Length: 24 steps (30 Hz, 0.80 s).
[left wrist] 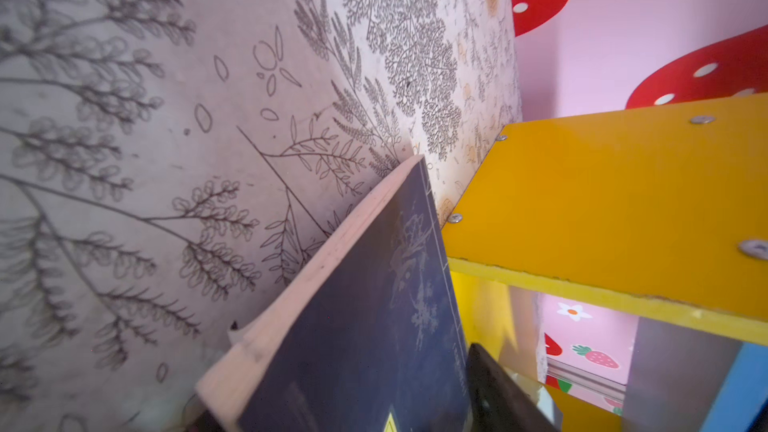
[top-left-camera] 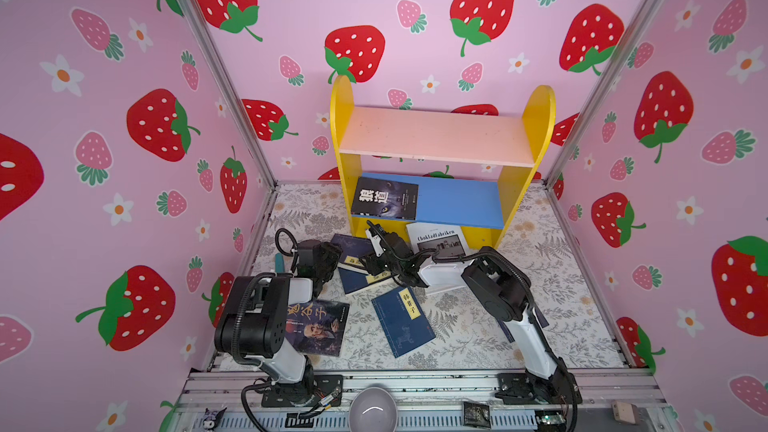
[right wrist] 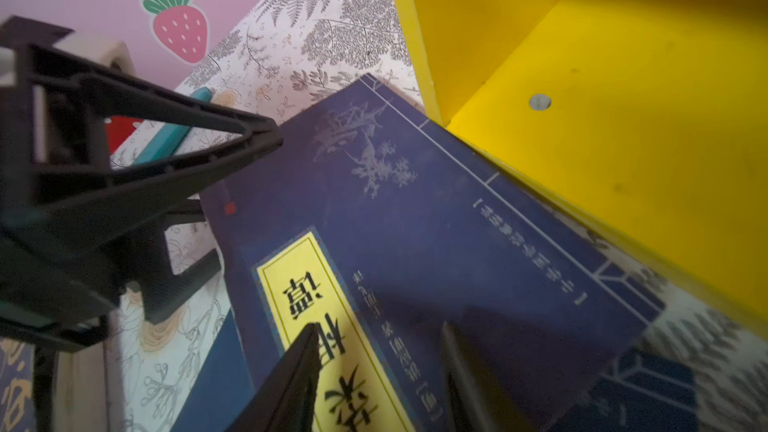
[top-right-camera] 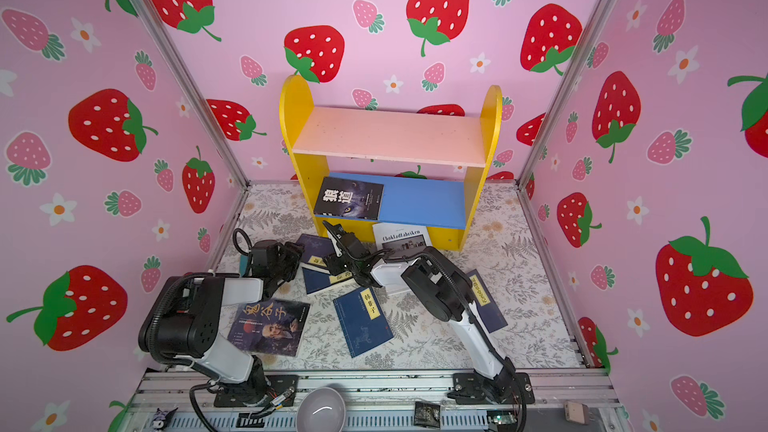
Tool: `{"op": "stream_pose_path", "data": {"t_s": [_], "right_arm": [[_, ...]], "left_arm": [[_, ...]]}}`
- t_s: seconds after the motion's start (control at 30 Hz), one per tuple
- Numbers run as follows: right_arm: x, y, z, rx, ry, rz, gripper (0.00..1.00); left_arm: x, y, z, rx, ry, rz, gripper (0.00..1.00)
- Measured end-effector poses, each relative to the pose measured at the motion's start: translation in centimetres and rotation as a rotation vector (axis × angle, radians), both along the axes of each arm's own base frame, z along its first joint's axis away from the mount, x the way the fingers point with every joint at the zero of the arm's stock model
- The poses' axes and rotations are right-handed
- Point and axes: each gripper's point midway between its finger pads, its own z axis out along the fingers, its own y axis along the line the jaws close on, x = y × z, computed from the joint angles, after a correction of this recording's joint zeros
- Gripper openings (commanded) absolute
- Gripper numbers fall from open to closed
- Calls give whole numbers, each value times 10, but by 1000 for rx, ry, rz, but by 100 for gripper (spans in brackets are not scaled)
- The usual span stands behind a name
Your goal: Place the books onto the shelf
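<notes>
Strawberry wallpaper covers the walls around a fern-print bench (top-left-camera: 478,338) strewn with books. One navy book (right wrist: 415,209) lies flat right under the right tool (right wrist: 378,328). That tool's fingers (right wrist: 297,367) stand spread above the book's yellow label, with only the cover showing between them. The left tool (right wrist: 241,199) meets the same book from the opposite side. Its jaws are also apart, one finger over the cover's corner and the other lower, beside the page edge. I cannot tell whether either finger presses on the book. A second navy book (top-left-camera: 353,282) lies partly beneath the first, on the side of both tools nearer the arm bases.

Just beyond the tools stands the shelf (top-left-camera: 538,126), its yellow front panel just beside the navy book. The wolf book (top-left-camera: 384,199) lies flat on the blue lower board, at the end nearest the tools. The white book (top-left-camera: 438,238) rests at the shelf's foot, past the right tool on the side away from the left one.

Behind the tools, a third navy book (top-left-camera: 403,322) lies between the two arms. The portrait book (top-left-camera: 318,328) sits beside the left arm, which partly covers it. A fourth navy book (top-right-camera: 486,305) lies mostly hidden under the right arm. A grey bowl (top-left-camera: 372,409) sits on the metal rail between the arm bases.
</notes>
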Motion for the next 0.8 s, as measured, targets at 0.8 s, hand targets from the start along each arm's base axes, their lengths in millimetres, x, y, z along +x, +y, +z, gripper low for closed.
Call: {"op": "stream_pose_path", "data": {"t_s": [0.8], "right_arm": [[0,-3,65,10,-146,50,66]], "left_arm": [[-4,-7,15,52,-14,-94,30]]}}
